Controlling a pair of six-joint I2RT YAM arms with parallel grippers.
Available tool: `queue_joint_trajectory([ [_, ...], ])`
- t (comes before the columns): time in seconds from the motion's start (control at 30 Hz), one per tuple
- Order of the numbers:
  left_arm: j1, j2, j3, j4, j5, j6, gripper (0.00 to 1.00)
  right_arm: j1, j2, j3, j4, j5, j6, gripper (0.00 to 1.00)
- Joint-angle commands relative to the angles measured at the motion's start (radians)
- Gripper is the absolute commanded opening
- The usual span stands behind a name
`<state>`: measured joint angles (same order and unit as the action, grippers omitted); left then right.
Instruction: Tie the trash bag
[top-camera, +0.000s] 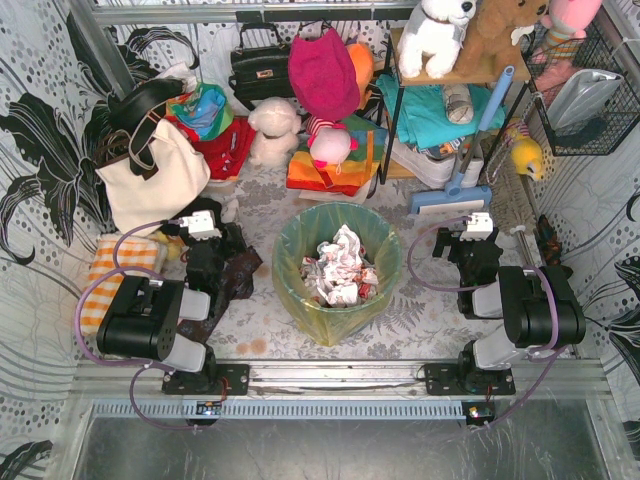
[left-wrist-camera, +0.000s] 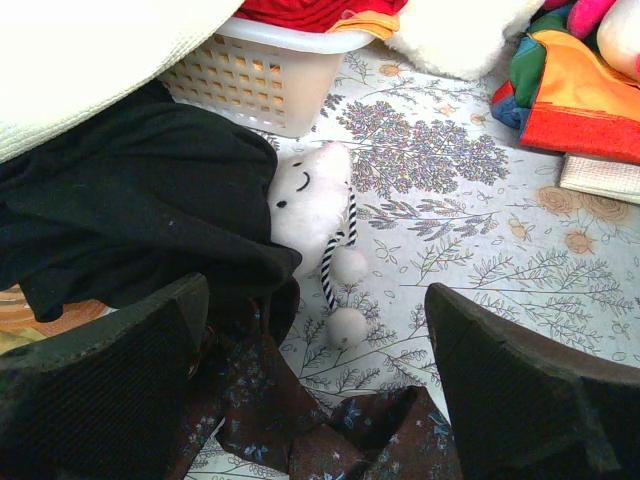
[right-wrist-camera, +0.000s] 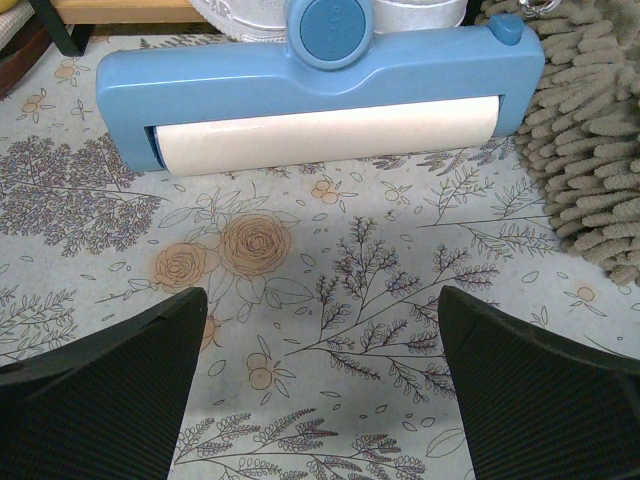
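Observation:
The trash bag (top-camera: 300, 262), thin translucent yellow plastic, lines a teal bucket in the middle of the table in the top view, its mouth wide open over crumpled white-and-red paper (top-camera: 338, 268). My left gripper (top-camera: 200, 226) sits to the bag's left, open, above dark cloth. In the left wrist view the left gripper (left-wrist-camera: 318, 330) stands wide with nothing between its fingers. My right gripper (top-camera: 476, 226) is to the bag's right, open and empty. The right wrist view shows the right gripper (right-wrist-camera: 322, 330) over bare floral tablecloth. The bag appears in neither wrist view.
A brown patterned cloth (left-wrist-camera: 300, 410), a black garment (left-wrist-camera: 130, 210) and a small white plush (left-wrist-camera: 312, 200) lie under the left gripper, near a white basket (left-wrist-camera: 255, 85). A blue lint roller (right-wrist-camera: 320, 80) and grey mop head (right-wrist-camera: 590, 150) lie ahead of the right gripper. A cream tote (top-camera: 150, 175) stands back left.

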<state>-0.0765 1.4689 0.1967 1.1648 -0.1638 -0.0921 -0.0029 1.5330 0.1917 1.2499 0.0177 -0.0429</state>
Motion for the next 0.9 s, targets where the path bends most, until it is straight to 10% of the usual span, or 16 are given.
queue_joint_trajectory([
  [0.0,0.007,0.001,0.017,0.044,0.003,-0.001,0.98,-0.005,0.001,0.018,0.013,-0.018,-0.006,0.97],
  [0.87,0.005,-0.030,0.038,-0.013,-0.005,0.013,0.98,-0.005,-0.081,0.024,-0.069,0.000,-0.011,0.97],
])
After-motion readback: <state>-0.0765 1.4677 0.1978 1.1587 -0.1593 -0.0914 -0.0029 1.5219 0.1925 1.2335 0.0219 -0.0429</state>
